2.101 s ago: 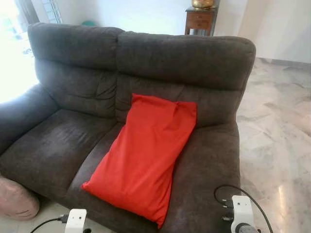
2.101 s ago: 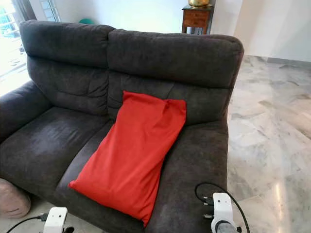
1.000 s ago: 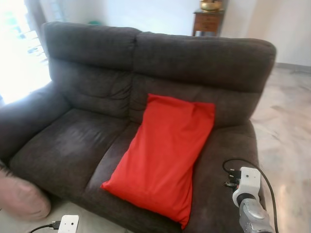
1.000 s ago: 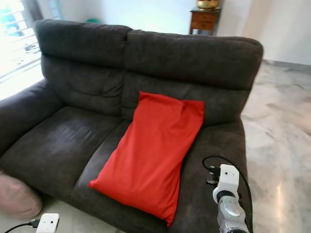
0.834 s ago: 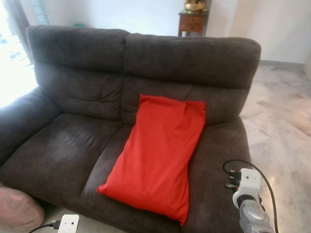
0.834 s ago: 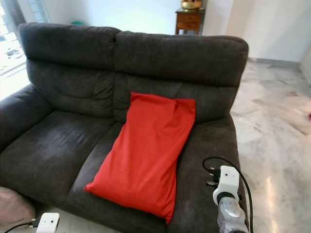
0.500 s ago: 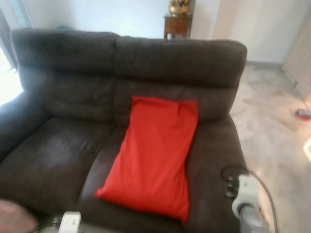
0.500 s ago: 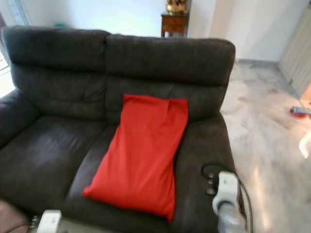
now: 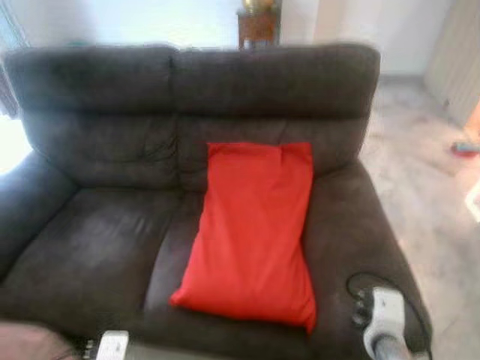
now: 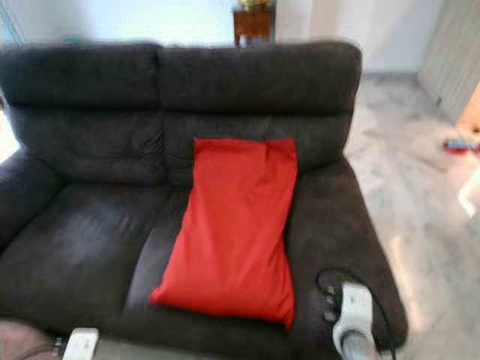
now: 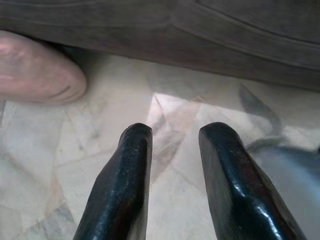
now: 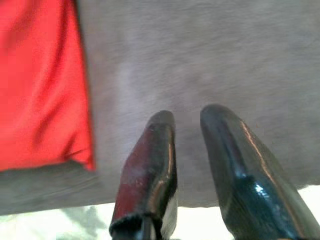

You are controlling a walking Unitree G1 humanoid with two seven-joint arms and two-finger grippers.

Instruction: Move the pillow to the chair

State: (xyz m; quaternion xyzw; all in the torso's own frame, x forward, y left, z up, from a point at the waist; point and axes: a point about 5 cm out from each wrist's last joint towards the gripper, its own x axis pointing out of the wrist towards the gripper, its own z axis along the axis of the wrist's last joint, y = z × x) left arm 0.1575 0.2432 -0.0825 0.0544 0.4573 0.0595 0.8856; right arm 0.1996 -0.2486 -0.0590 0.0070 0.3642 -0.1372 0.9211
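Closest to you, at the bottom of the head views, your two arms sit low in front of the sofa (image 9: 97, 247). The left gripper (image 11: 175, 131) hangs over the pale stone floor (image 11: 100, 150) just in front of the sofa's base, its two black fingers (image 11: 131, 165) a small gap apart and holding nothing; a pink rounded cushion-like thing (image 11: 35, 67) lies on the floor near it, against the sofa's foot. The right gripper (image 12: 187, 122) is over the front of the sofa's right seat cushion, its fingers (image 12: 155, 150) also slightly parted with nothing between them, and the near corner of the pillow (image 12: 40, 85) lies just beside it (not touching, as far as the wrist view shows).

From the head views you see the pillow (image 9: 251, 232) is a plain bright red rectangle, long and fairly flat, with smooth fabric and a few soft creases near its top edge. It lies lengthwise on the right half of the dark grey two-seat sofa, its lower end spread on the seat near the front edge and its upper end leaning against the backrest, close to the seam between the two seats. It is slightly tilted, the bottom drifting toward your left.

Behind the sofa stands a small wooden side table (image 9: 257, 26) against a light wall. To the right, the marble floor (image 10: 420, 195) runs back, with a small red object (image 10: 457, 145) lying on it, blurred.
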